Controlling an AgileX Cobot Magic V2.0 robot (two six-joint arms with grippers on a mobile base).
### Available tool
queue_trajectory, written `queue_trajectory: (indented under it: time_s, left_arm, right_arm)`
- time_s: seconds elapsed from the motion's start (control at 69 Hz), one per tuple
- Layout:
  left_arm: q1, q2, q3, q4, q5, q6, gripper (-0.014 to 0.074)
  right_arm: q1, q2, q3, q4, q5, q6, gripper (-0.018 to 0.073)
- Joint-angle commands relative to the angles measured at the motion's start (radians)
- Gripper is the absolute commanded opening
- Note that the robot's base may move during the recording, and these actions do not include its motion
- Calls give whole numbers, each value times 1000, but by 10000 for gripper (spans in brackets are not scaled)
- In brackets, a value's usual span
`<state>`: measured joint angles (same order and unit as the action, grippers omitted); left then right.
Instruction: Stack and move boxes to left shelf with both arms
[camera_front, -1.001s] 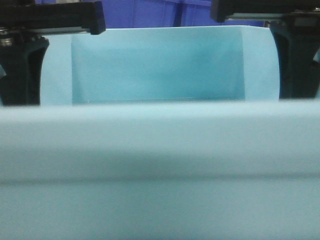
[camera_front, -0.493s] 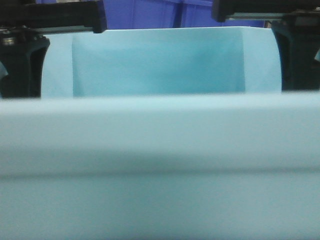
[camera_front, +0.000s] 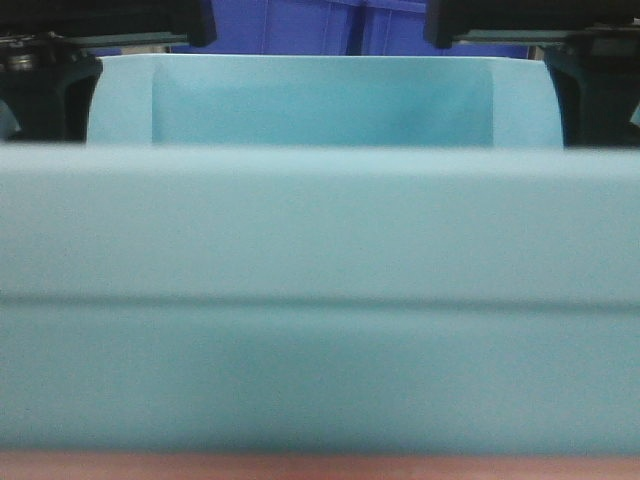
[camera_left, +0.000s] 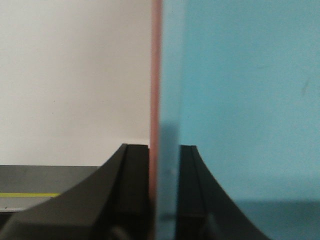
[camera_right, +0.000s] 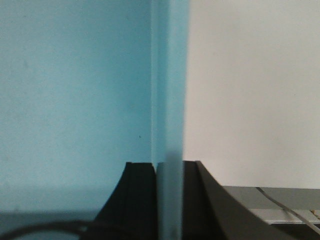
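In the front view, the light blue tub (camera_front: 320, 250) filled nearly everything: its near wall ran across the whole frame and its far inner wall showed above the rim. A thin strip of the pale pink tub (camera_front: 320, 468) ran along the bottom edge, directly under the blue one. My left gripper (camera_front: 45, 95) stood black at the tub's left end and my right gripper (camera_front: 600, 95) at its right end, with the dark blue bins (camera_front: 300, 25) behind them.

From my left wrist, my two black fingers (camera_left: 132, 192) were closed on an upright wall pinched between them. The pink edge lay on its outer face and the blue wall right against it on the inner side, with the blue interior spreading away to the right. A white table top lay beyond, and a grey floor with a yellow line (camera_left: 25, 195) lay low in the corner.

From my right wrist, my fingers (camera_right: 137, 195) were clamped the same way on the blue tub's opposite end wall. I could make out no pink there, only blue inside and white table top outside
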<state>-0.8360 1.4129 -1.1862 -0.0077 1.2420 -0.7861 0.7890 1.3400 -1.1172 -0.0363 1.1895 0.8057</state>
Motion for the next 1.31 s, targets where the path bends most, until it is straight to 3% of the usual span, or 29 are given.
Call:
queue_trajectory:
  time_s: [0.0,1.291]
  left_arm:
    - [-8,-41,-42,-10,71,-15,-4]
    - [-8,-41,-42,-10,98,-15,-4]
  right_arm:
    - [2,-36,-25,-25,-24,0,55]
    - [2,-36,-25,-25,-23,0,55]
